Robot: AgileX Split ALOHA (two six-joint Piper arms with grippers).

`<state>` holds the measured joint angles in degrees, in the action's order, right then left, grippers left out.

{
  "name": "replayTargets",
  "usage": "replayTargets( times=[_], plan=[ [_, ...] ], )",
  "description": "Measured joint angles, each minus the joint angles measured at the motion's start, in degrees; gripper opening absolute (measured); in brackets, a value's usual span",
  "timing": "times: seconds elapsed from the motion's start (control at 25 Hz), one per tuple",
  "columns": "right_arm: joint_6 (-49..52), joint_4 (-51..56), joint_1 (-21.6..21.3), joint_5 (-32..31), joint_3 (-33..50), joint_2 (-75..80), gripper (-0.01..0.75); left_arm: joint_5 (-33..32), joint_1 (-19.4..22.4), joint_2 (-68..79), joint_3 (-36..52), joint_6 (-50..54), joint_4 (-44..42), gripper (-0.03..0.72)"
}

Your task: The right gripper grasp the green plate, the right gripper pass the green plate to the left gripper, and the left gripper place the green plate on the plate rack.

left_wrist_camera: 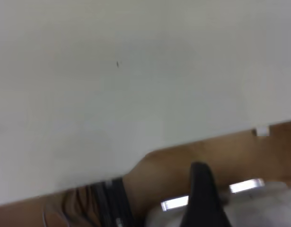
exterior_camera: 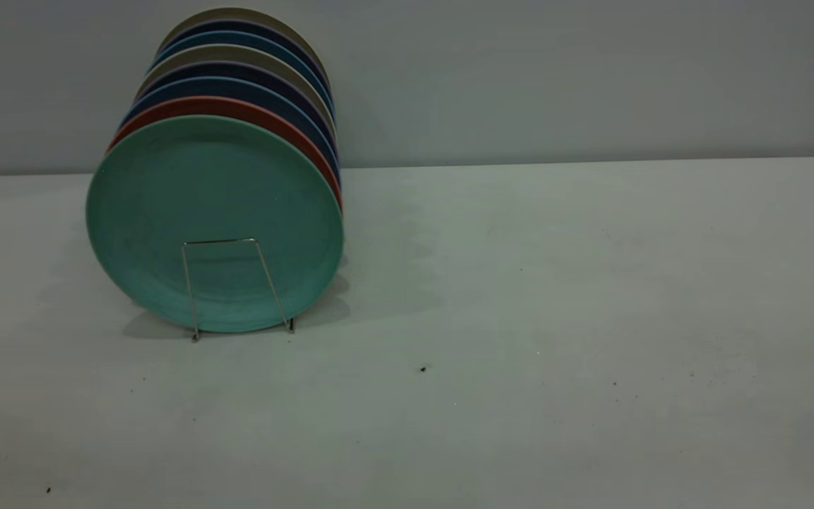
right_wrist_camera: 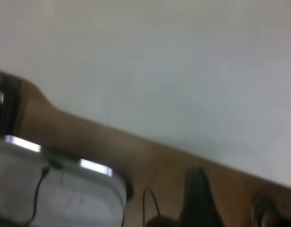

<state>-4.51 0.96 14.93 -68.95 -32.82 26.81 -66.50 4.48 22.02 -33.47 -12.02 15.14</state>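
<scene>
The green plate [exterior_camera: 214, 223] stands upright at the front of a row of plates in the plate rack [exterior_camera: 220, 242], at the table's back left. It leans behind the rack's front wire loop. Neither gripper shows in the exterior view. A dark part of the left gripper [left_wrist_camera: 202, 194] shows in the left wrist view, past the table's edge and over brown floor. A dark part of the right gripper [right_wrist_camera: 197, 198] shows in the right wrist view, also off the table's edge. Neither holds anything that I can see.
Behind the green plate stand a salmon-pink plate [exterior_camera: 237, 107], dark blue plates [exterior_camera: 237, 86] and several others. The pale table [exterior_camera: 555, 318] stretches to the right of the rack. A grey wall is behind. Both wrist views show the table's edge and floor.
</scene>
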Motion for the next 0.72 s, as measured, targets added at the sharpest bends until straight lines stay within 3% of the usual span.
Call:
replayTargets(
  times=[0.32,0.72],
  plan=[
    [0.00,-0.24,0.00,3.37,5.33,-18.18,0.533,0.11,0.00,-18.87,3.96,3.09,-0.60,0.516],
    [-0.14,-0.35,0.00,3.71,5.75,-19.50,0.533,1.31,-0.41,-22.78,4.15,-0.89,-2.69,0.516]
  ],
)
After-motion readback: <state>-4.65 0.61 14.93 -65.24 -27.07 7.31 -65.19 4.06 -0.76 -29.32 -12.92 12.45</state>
